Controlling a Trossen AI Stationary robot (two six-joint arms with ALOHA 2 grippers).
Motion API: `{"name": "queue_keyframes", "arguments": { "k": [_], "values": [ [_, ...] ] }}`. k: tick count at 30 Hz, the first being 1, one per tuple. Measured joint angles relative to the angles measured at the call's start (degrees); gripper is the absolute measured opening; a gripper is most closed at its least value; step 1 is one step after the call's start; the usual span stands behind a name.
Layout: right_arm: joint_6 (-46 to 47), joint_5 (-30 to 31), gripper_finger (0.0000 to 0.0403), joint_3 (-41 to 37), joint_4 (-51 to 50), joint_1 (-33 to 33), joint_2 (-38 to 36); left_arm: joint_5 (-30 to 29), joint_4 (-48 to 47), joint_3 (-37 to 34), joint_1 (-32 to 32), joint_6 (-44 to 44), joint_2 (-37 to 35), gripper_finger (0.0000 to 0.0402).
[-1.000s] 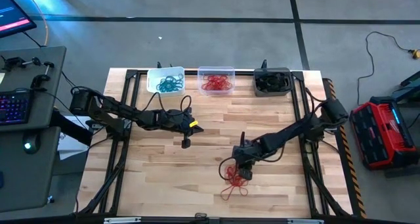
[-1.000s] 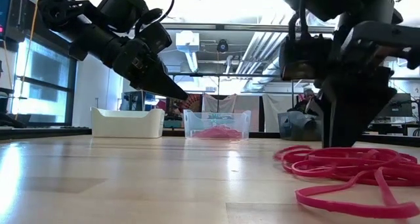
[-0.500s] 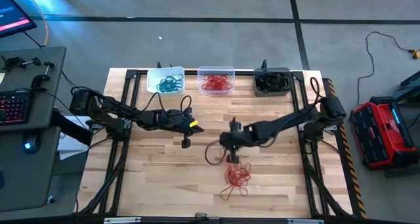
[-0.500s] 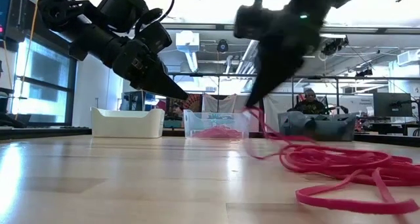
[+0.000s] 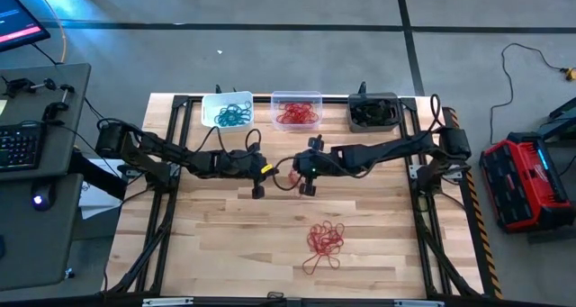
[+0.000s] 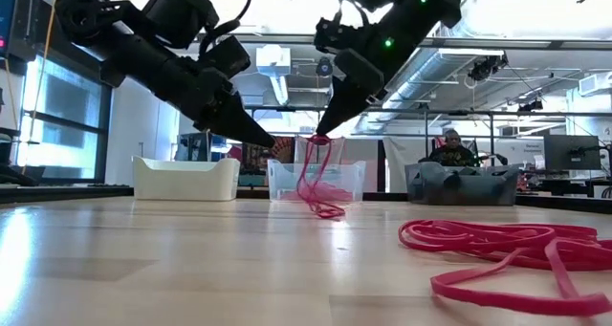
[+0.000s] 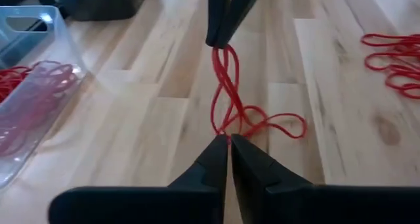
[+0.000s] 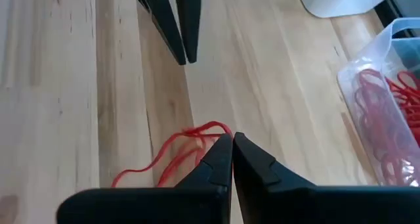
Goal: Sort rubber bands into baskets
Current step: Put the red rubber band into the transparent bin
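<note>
My right gripper (image 5: pixel 306 187) (image 6: pixel 319 135) is shut on a few red rubber bands (image 6: pixel 314 178) above the middle of the table, close to my left gripper (image 5: pixel 257 192) (image 6: pixel 267 141), which is shut, empty and raised. A pile of red bands (image 5: pixel 324 241) lies on the table nearer the front. At the far edge stand the white basket (image 5: pixel 227 111) with teal bands, the clear basket (image 5: pixel 297 110) with red bands, and the dark grey basket (image 5: pixel 373 112) with dark bands. My right gripper pinches the red bands at their top end (image 7: pixel 220 50) between its two fingertips, coming from above and slanting down. The bands hang slack below the fingers. Their lower loops (image 7: pixel 266 125) lie on the table.
The wooden table (image 5: pixel 216 244) shows bare boards at its near left and right. Black frame rails run along its edges (image 5: pixel 423 208). Beyond the table are a keyboard desk (image 5: pixel 36 145) on the left and a red case (image 5: pixel 526 181) on the right.
My right gripper has risen from the red pile and gone toward the table's far left, close to my left gripper. It has drawn a few red bands out of the pile; these now hang from its tips, apart from the pile.
</note>
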Motion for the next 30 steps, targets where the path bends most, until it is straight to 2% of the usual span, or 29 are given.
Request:
{"name": "queue_keyframes", "arguments": {
  "k": [6, 14, 25, 30],
  "values": [
    [-2.18, -0.09, 0.0, -0.05, 1.54, 1.06, 0.0, -1.14, 2.45, 0.0, 0.0, -0.45, 0.0, 0.0056],
    [-4.63, -0.07, 0.0, -0.1, 5.15, 2.45, 0.0, 3.58, 5.34, 0.44, 0.07, -1.02, 0.0, 0.012],
    [-4.77, -0.08, 0.0, -0.1, 7.02, 2.65, 0.0, 5.31, 3.53, 2.93, 0.5, -1.88, 0.0, 0.0126],
    [-5.18, -0.07, 0.0, -0.1, 7.71, 3.24, 0.0, 5.53, 2.16, 2.99, 1.18, -2.19, 0.0, 0.0117]
  ]
}}
